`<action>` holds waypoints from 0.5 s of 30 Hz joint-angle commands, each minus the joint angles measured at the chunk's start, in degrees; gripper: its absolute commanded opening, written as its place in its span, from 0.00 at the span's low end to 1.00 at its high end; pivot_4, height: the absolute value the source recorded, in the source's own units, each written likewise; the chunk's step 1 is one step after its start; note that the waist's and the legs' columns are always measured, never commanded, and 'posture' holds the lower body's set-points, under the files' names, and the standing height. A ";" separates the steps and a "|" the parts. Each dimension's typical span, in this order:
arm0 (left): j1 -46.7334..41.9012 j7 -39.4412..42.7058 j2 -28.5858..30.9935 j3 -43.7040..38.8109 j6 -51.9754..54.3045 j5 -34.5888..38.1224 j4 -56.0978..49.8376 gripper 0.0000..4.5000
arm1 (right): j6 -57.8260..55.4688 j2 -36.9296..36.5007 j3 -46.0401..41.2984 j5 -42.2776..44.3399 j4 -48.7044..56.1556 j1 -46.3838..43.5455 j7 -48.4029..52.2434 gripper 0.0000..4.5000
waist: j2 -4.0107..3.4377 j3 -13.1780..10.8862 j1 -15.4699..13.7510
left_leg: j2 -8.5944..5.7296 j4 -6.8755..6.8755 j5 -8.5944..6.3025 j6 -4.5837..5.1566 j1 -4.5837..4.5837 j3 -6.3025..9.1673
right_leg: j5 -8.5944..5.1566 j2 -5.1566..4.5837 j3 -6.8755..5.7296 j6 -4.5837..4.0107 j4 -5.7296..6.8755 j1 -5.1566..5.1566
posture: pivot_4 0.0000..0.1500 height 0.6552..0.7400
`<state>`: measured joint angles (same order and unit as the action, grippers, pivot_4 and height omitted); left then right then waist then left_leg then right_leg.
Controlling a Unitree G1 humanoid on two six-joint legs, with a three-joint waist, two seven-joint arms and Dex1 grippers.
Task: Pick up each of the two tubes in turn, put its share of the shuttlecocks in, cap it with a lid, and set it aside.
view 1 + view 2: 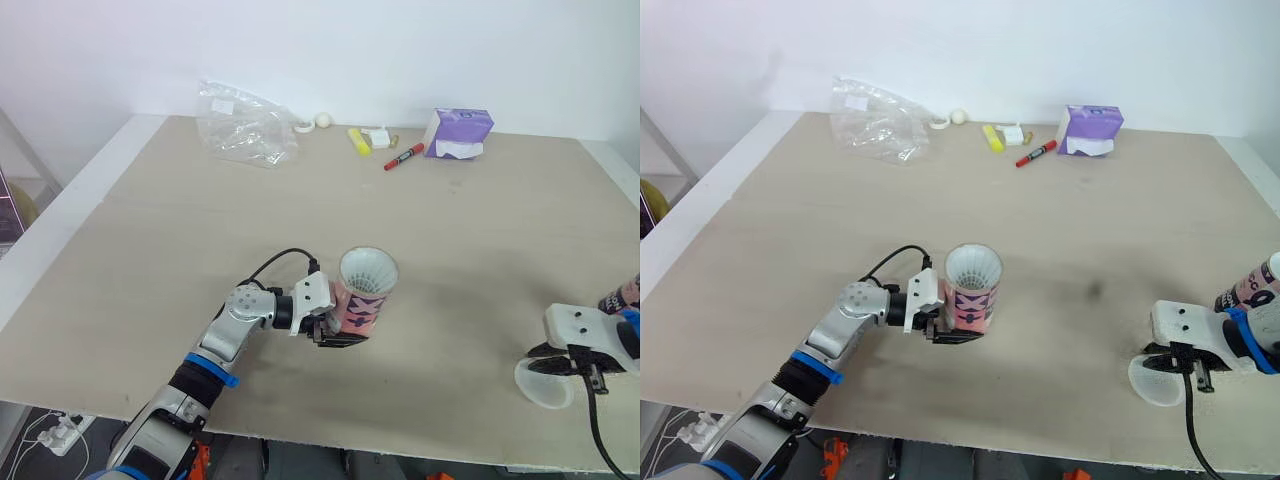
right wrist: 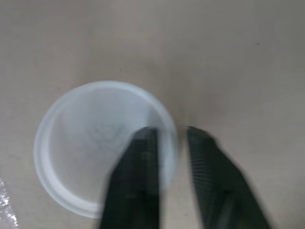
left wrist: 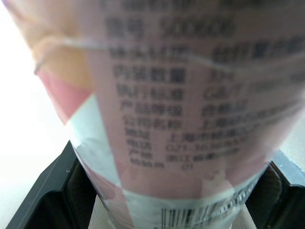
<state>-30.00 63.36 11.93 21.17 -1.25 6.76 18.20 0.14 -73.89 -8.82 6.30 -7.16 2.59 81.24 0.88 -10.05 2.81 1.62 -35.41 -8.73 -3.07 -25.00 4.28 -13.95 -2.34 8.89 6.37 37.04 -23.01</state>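
Note:
A pink printed tube (image 1: 362,300) stands upright near the middle front of the table, with white shuttlecock feathers showing in its open mouth. My left gripper (image 1: 335,335) is part open around its lower part; the left wrist view shows the tube (image 3: 190,119) between both black fingers (image 3: 52,191). A translucent round lid (image 1: 540,385) lies flat at the front right. My right gripper (image 2: 171,131) is closing just over the lid (image 2: 95,143), one finger inside the rim and one outside. A second pink tube (image 1: 1252,285) is partly in view at the far right edge.
Along the table's back edge lie a clear plastic bag (image 1: 245,125), a small white ball (image 1: 323,120), a yellow item (image 1: 358,140), a red marker (image 1: 403,157) and a purple tissue pack (image 1: 458,132). The lid lies close to the table's front edge (image 1: 420,455).

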 commanded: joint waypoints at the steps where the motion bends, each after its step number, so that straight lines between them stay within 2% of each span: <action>1: 0.50 0.02 0.94 1.77 0.67 -2.51 2.13 0.84 | 0.75 -0.53 -0.24 -0.11 -0.11 1.05 0.43 0.00 | 0.04 0.03 0.01 | 0.00 0.00 0.00 0.00 0.04 0.00 | 0.00 0.00 0.00 0.00 0.00 0.04 | 1.00 1.00; 10: -0.49 -0.42 0.88 1.56 0.25 -2.42 3.96 0.84 | 0.95 -1.23 -1.85 1.91 3.30 0.54 1.22 0.00 | 0.12 0.04 0.03 | 0.00 0.00 -0.01 -0.02 0.29 0.00 | -0.01 -0.01 0.00 -0.01 0.00 0.28 | 1.00 1.00; 12: -0.97 -0.50 0.93 1.33 0.07 -2.47 4.99 0.84 | -0.77 -1.89 -2.84 4.44 7.37 -1.69 2.21 0.00 | 0.09 0.05 0.04 | 0.00 0.00 -0.01 -0.02 0.29 0.00 | -0.01 -0.02 0.00 -0.01 0.00 0.27 | 1.00 1.00; 15: -1.95 -0.29 0.94 0.96 -0.06 -2.40 6.45 0.84 | -4.82 -2.88 -2.79 9.22 13.91 -9.69 3.00 0.00 | -0.01 0.10 0.41 | 0.00 -0.05 -0.01 -0.03 0.29 -0.03 | 0.01 -0.03 0.01 0.00 0.00 0.27 | 1.00 1.00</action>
<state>-32.22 63.61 12.07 21.39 -2.13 6.79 21.68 -2.59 -74.31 -9.01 11.83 1.78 -2.99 83.52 0.87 -9.95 3.21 1.62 -35.50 -8.72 -3.11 -24.71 4.24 -13.94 -2.38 8.90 6.38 37.05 -22.73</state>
